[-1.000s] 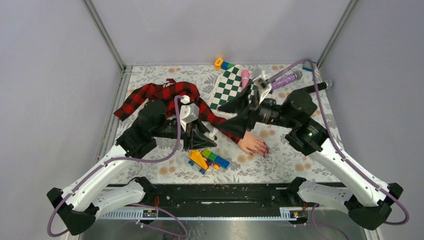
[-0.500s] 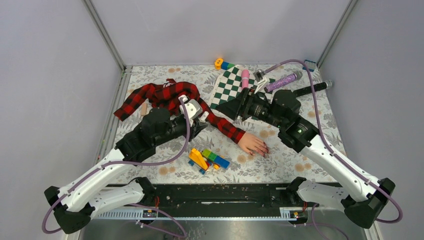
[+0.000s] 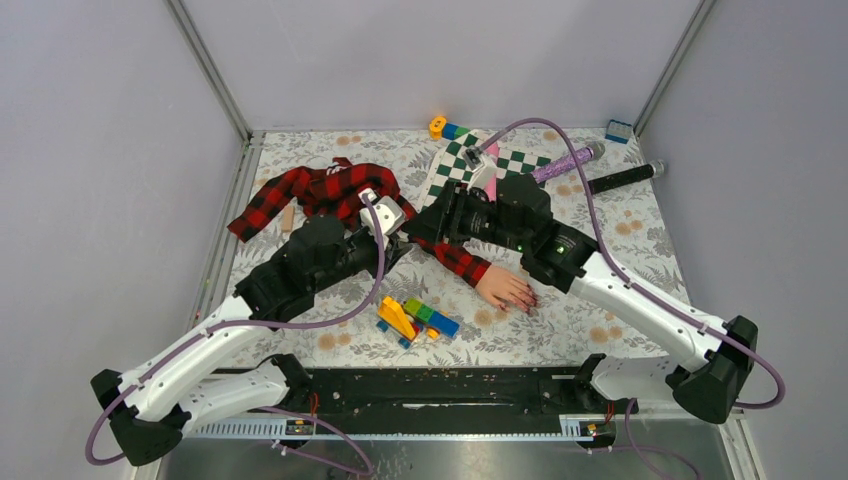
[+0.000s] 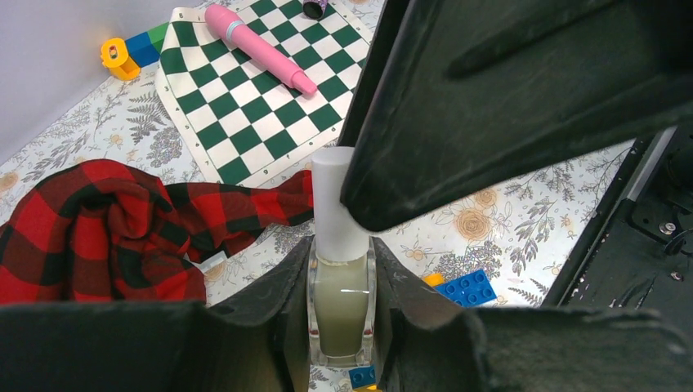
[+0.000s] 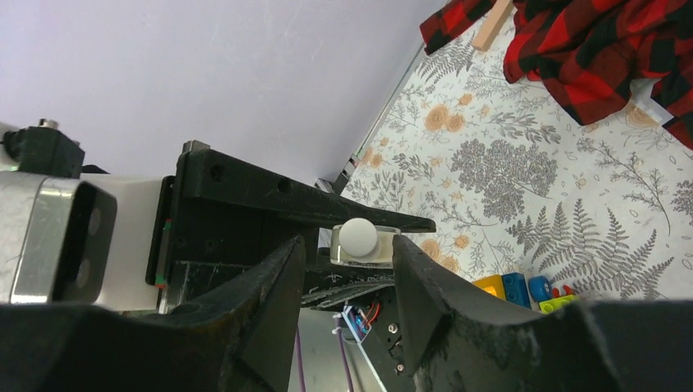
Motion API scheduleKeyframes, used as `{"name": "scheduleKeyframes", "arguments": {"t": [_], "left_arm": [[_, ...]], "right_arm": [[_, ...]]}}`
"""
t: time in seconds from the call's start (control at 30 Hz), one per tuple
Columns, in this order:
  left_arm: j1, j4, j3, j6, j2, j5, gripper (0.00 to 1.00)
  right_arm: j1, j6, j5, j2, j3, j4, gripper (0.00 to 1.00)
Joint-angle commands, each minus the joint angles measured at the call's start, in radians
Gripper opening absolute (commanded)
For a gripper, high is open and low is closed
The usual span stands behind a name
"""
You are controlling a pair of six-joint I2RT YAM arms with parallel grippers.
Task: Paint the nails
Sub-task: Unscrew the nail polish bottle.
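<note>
My left gripper [image 4: 342,249] is shut on a small clear bottle [image 4: 342,306] of pale liquid with a white cap [image 4: 333,204], held nearly level above the table. My right gripper [image 5: 349,245] faces the cap's round top [image 5: 358,237], open, jaws wider than the cap; one black finger [image 4: 531,98] overlaps the cap's upper right side. In the top view both grippers meet over the plaid sleeve [image 3: 455,260], left gripper [image 3: 396,240] and right gripper [image 3: 418,228]. The pale mannequin hand [image 3: 503,287] lies palm down to their right, and its dark-red nails [image 3: 527,300] show at the fingertips.
The red-black plaid shirt [image 3: 320,190] is bunched at the back left. A green-white checkered mat [image 3: 455,170] carries a pink pen [image 3: 490,155]. A purple glitter tube [image 3: 565,160] and black marker [image 3: 625,178] lie back right. Coloured bricks [image 3: 415,318] sit near the front.
My right arm came down toward the bottle's cap, its jaws narrowing. The left gripper turned toward it with the bottle, then held still.
</note>
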Motion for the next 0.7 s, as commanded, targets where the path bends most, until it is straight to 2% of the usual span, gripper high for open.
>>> {"name": "scheduleKeyframes", "arguments": {"t": [0.0,0.17,0.33,0.5,0.57,0.67], "left_arm": [[-0.005,0.043,0.007,0.010,0.001,-0.026,0.00],[-0.007,0.042,0.006,0.013,0.006,-0.022,0.00],[-0.007,0.042,0.006,0.013,0.010,-0.029,0.00],[-0.008,0.040,0.006,0.016,0.014,-0.032,0.00],[-0.007,0.040,0.006,0.017,0.015,-0.033,0.00],[-0.008,0.040,0.006,0.019,0.013,-0.028,0.00]], "right_arm": [[0.027,0.003,0.035,0.026,0.086,-0.049,0.50],[0.034,-0.001,0.037,0.040,0.093,-0.042,0.48],[0.041,-0.022,0.048,0.058,0.111,-0.062,0.37],[0.046,-0.041,0.058,0.068,0.114,-0.078,0.35],[0.046,-0.044,0.058,0.069,0.106,-0.069,0.25],[0.046,-0.058,0.070,0.061,0.092,-0.056,0.03]]}}
